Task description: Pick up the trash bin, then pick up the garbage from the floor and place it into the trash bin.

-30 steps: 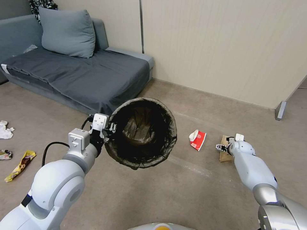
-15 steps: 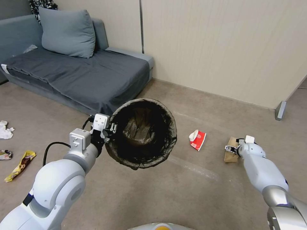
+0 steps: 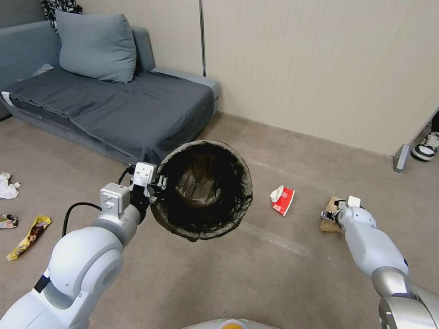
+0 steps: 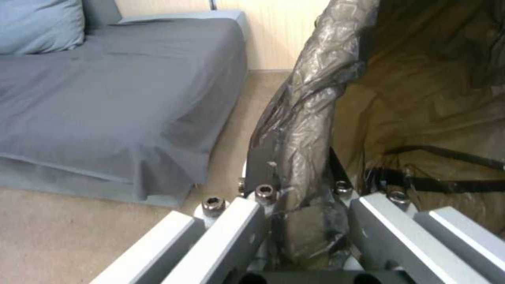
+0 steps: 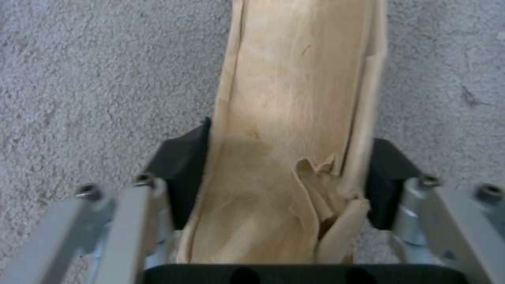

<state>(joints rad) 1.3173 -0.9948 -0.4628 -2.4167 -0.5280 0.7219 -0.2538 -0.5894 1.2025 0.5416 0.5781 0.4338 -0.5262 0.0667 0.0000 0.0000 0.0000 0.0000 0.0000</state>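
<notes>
**Bin held in L gripper; R gripper clamped on paper bag at floor level**

L gripper (image 3: 153, 185): fingers closed on rim of trash bin (image 3: 201, 189), one finger inside, one outside. Left wrist view confirms: dark liner bag (image 4: 300, 130) bunched and pinched between the fingers (image 4: 239, 232), gap only as wide as rim + liner. Bin is off the floor (image 3: 228, 283), tilted so its mouth faces the head cam; crumpled liner visible inside.

R gripper (image 3: 330, 214): low, well to the right of the bin, at the tan paper bag (image 3: 330, 214). Right wrist view: black pads (image 5: 181, 165) press both long edges of bag (image 5: 294, 118), fingers about half closed, bag width filling the gap. Bag creased and torn near the palm end. Carpet directly behind the bag; cannot tell if the bag is lifted or lying on it.

Other garbage, rel. to bin:
- red-and-white carton (image 3: 282, 199) on floor just right of bin, between bin and paper bag.
- yellow wrapper (image 3: 29, 236), crumpled white tissue (image 3: 8, 185), colourful wrapper (image 3: 7, 221) on floor well to the left of bin.

Grey sofa (image 3: 114, 105) w/ cushion behind bin, against wall.
</notes>
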